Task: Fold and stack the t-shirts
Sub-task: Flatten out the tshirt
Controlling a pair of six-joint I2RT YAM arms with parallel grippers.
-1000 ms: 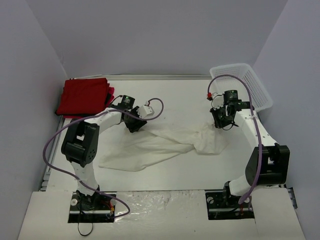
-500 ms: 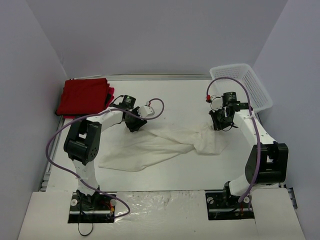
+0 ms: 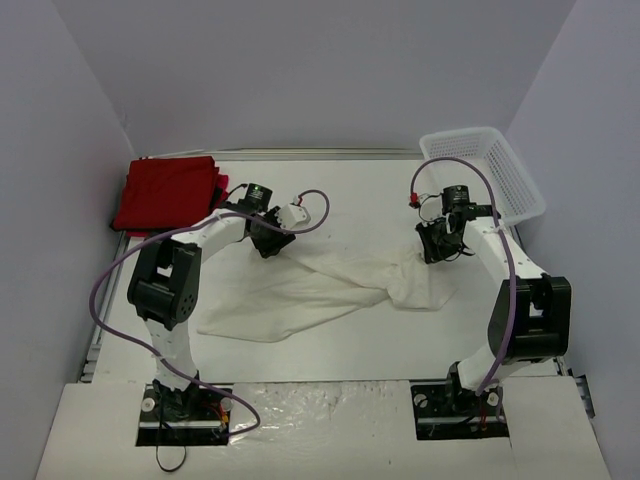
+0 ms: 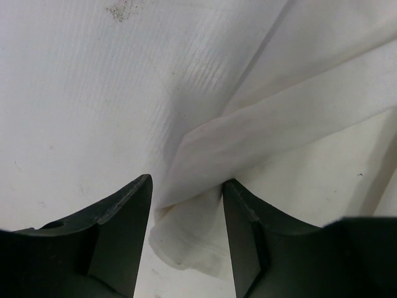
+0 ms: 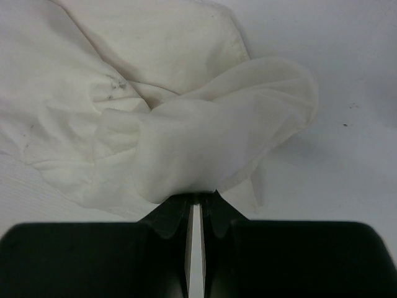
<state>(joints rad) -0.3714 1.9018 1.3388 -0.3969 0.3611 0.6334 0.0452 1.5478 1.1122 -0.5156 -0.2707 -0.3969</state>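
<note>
Cream shirt (image 3: 300, 295) lies rumpled across the middle of the table (image 3: 400, 340). It is spread flat toward the near left and bunched up at its right end.

Left gripper (image 3: 270, 243) is low over the shirt's far-left edge. Wrist view: jaws apart, a folded edge of cloth lying between the fingers (image 4: 124, 236), not pinched.

Right gripper (image 3: 440, 245) is at the bunched right end, jaws closed tight on a puff of the cloth.

Far left corner: red shirts (image 3: 168, 192), a flat folded stack, well apart from the cream shirt.

Far right corner: white mesh basket (image 3: 520, 190), just beyond the right arm.
</note>
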